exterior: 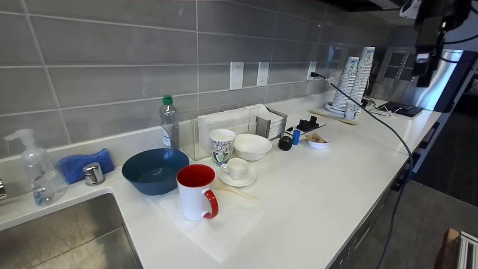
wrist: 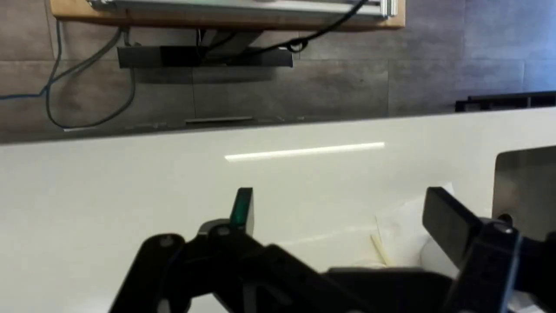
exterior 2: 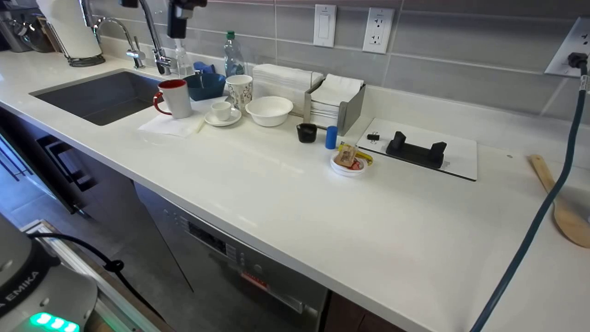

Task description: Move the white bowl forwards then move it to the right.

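The white bowl [exterior: 253, 147] stands upright on the white counter, beside a patterned paper cup and in front of the napkin holders. It also shows in an exterior view [exterior 2: 269, 110], with nothing visible inside it. It is out of view in the wrist view, where the gripper body covers the lower part. My gripper [wrist: 339, 193] is open with nothing between its fingers. It hangs high above the counter, well away from the bowl. It shows at the top right in an exterior view [exterior: 424, 74], and partly at the top edge in an exterior view [exterior 2: 177, 23].
Near the bowl stand the paper cup [exterior: 222, 146], a small white cup on a saucer [exterior: 236, 172], a red-white mug [exterior: 194, 194], a dark-blue bowl [exterior: 155, 175], a black object [exterior 2: 307, 133], a blue cylinder [exterior 2: 331, 137] and a packet dish [exterior 2: 349, 170]. A cable [exterior 2: 530, 221] crosses the counter.
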Action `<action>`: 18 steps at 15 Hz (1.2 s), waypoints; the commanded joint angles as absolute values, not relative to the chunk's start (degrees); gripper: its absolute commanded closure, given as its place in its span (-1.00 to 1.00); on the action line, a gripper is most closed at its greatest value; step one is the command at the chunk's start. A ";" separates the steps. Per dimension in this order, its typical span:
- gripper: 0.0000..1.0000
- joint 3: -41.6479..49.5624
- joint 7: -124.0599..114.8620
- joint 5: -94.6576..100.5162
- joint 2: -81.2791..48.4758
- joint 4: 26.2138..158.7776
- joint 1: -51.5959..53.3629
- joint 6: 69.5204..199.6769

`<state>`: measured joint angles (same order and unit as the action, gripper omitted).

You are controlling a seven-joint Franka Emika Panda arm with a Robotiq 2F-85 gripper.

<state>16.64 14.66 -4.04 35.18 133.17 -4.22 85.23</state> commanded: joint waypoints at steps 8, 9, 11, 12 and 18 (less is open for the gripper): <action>-1.00 11.66 13.04 -21.32 9.72 130.03 -2.69 120.14; -1.00 11.33 13.42 -23.23 7.32 129.50 -2.46 122.27; -1.00 10.46 14.92 -27.44 1.92 127.73 -1.95 125.39; -1.00 9.76 15.77 -29.57 -0.88 126.56 -1.91 127.21; -1.00 5.60 15.01 -32.44 -7.56 124.41 -3.88 130.64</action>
<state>7.33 15.25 -32.80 -7.66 124.41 -2.17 130.63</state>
